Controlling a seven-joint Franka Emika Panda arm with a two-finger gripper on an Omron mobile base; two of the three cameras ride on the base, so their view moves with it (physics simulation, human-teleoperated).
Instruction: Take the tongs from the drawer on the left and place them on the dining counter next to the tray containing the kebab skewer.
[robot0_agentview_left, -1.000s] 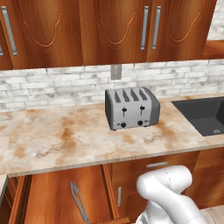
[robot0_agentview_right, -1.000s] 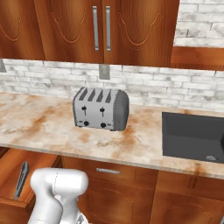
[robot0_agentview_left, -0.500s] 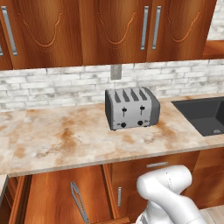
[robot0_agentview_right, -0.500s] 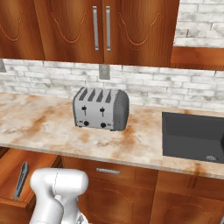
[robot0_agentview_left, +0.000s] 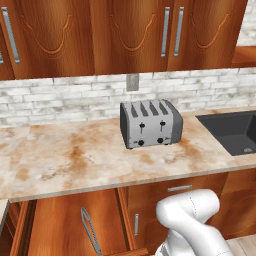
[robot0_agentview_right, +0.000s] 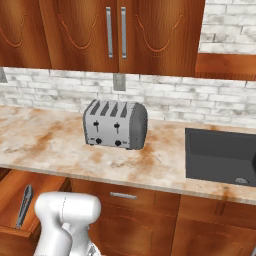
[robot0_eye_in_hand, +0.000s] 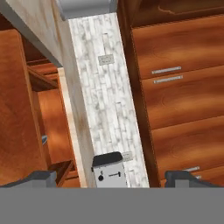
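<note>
The drawer (robot0_agentview_left: 55, 225) stands pulled out under the wall counter, at the lower left of both base views. The slim grey tongs (robot0_agentview_left: 90, 231) lie inside it, lengthwise, and show again as the tongs (robot0_agentview_right: 23, 205) in the right base view. My gripper (robot0_eye_in_hand: 111, 180) is open in the hand view, with its dark fingertips (robot0_eye_in_hand: 40, 177) set wide apart and nothing between them. It points across at the toaster and the wall, well apart from the tongs. The dining counter and the tray with the kebab skewer are out of view.
A silver toaster (robot0_agentview_left: 150, 124) stands on the marbled wall counter (robot0_agentview_left: 60, 160), with a dark sink (robot0_agentview_left: 235, 131) to its right. Wooden wall cabinets (robot0_agentview_left: 130, 35) hang above a white brick backsplash. My white arm (robot0_agentview_left: 190, 225) rises in front of the lower cabinets.
</note>
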